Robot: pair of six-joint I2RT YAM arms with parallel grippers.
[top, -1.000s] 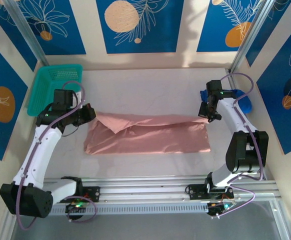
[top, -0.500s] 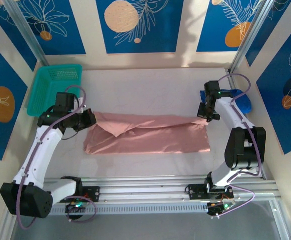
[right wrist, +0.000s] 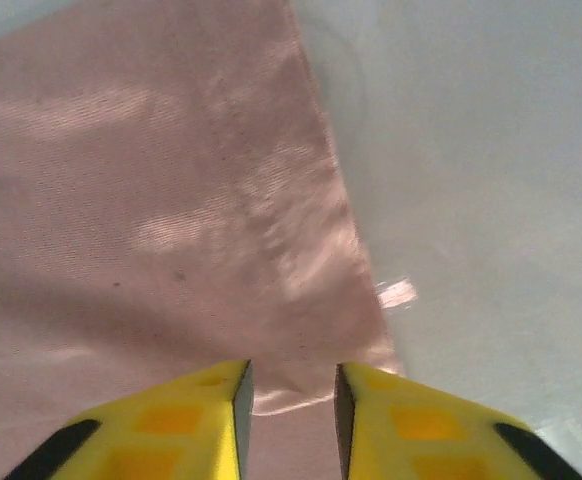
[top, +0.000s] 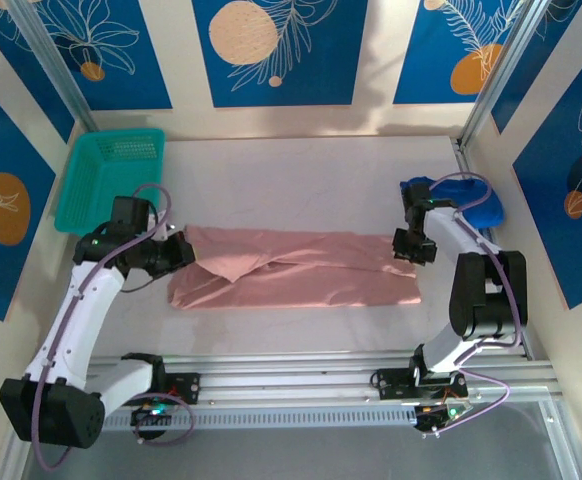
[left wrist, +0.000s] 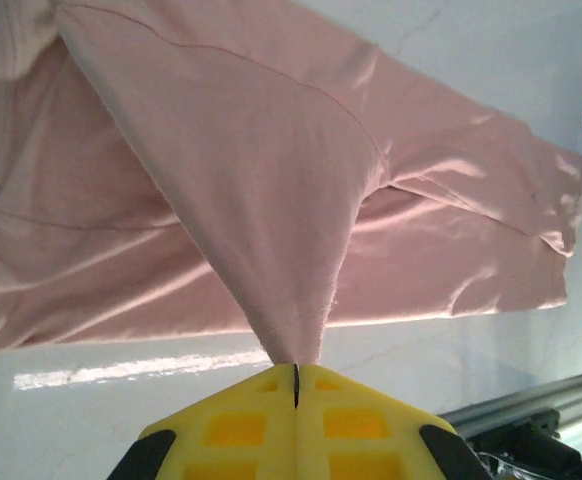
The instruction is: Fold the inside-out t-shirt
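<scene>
The pink t-shirt (top: 301, 275) lies across the counter (top: 301, 170). The left fingers (left wrist: 236, 430) pinch a lifted fold; the right fingers (right wrist: 176, 425) are spread over its right edge. Pulled from one side only, it may slide crooked.

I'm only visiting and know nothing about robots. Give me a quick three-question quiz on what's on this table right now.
1. True or false: the left gripper pinches the pink t-shirt.
2. The right gripper has its jaws: A) apart, B) pressed together.
3. Fill in: the teal basket sits at the far ____ corner of the table.
Key: 1 true; 2 A; 3 left.
</scene>
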